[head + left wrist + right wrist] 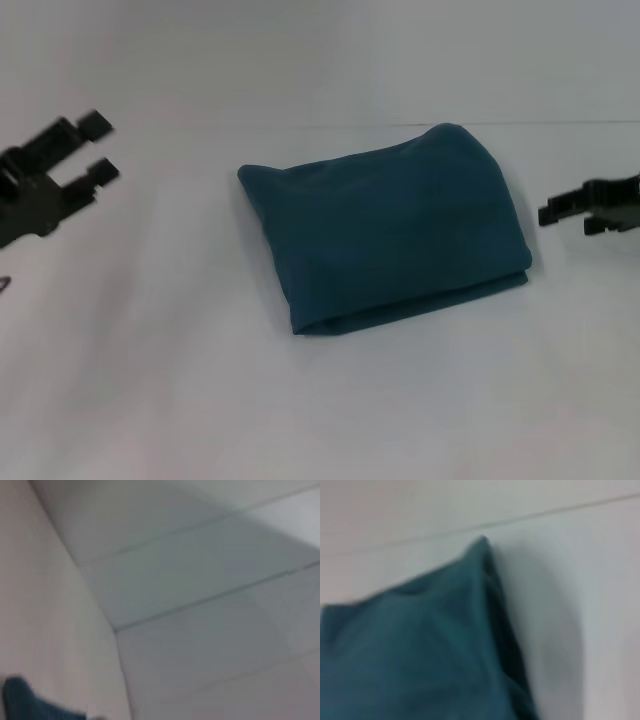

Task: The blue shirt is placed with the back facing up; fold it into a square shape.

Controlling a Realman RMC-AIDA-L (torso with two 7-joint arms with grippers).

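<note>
The blue shirt (385,228) lies folded into a compact, roughly square bundle in the middle of the white table (300,400). Its layered edges show along the near and right sides. My left gripper (98,148) hovers open at the far left, well apart from the cloth. At the right edge my right gripper (566,212) stands open and holds nothing, a short gap from the bundle's right side. The right wrist view shows a corner of the blue shirt (420,650) close up. A small patch of the blue shirt (25,702) also appears in the left wrist view.
The white table's far edge (560,122) runs behind the bundle, with a pale wall beyond it. A small dark tip (4,285) pokes in at the left edge under my left arm.
</note>
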